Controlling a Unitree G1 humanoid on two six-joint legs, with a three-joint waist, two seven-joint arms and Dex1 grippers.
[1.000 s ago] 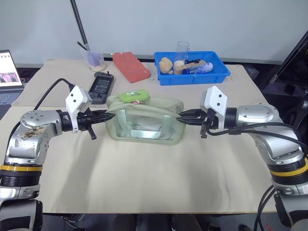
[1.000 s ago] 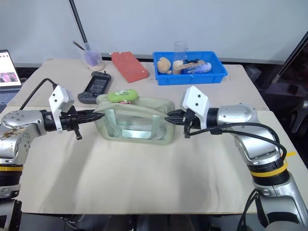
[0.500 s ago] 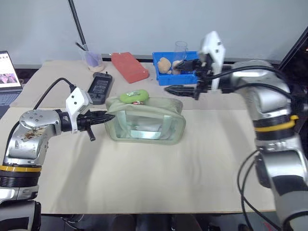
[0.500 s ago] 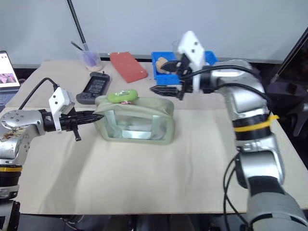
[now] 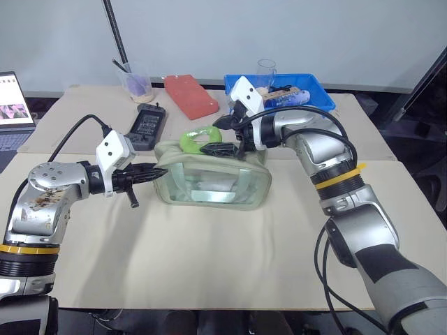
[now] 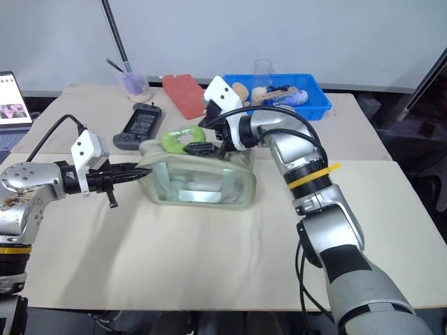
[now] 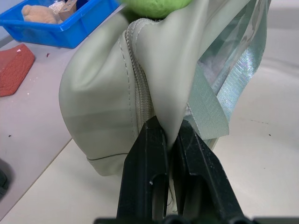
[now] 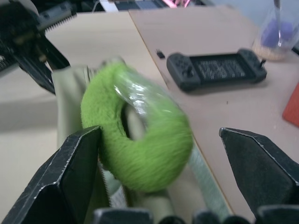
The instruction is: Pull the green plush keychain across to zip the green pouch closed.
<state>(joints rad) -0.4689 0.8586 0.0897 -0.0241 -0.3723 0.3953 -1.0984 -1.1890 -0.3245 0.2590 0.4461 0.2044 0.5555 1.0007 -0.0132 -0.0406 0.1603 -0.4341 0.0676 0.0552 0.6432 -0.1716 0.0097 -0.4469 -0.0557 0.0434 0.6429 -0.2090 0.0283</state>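
Having left pouch end, right tool (image 8: 154, 154) wide around green plush keychain (image 8: 140, 140).

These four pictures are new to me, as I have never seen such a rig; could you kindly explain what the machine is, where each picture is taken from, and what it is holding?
It is a humanoid robot with two arms, each ending in a two-fingered black hand. The two wide pictures come from cameras in its head, looking down over a table. The two close-ups come from cameras on its wrists.

The left hand is shut on one end of the green pouch, pinching its fabric, as the left wrist close-up shows. The right hand is open around the green plush keychain on the pouch's top, not yet gripping it.

Behind lie a black handheld device, a red block, a clear cup and a blue tray.
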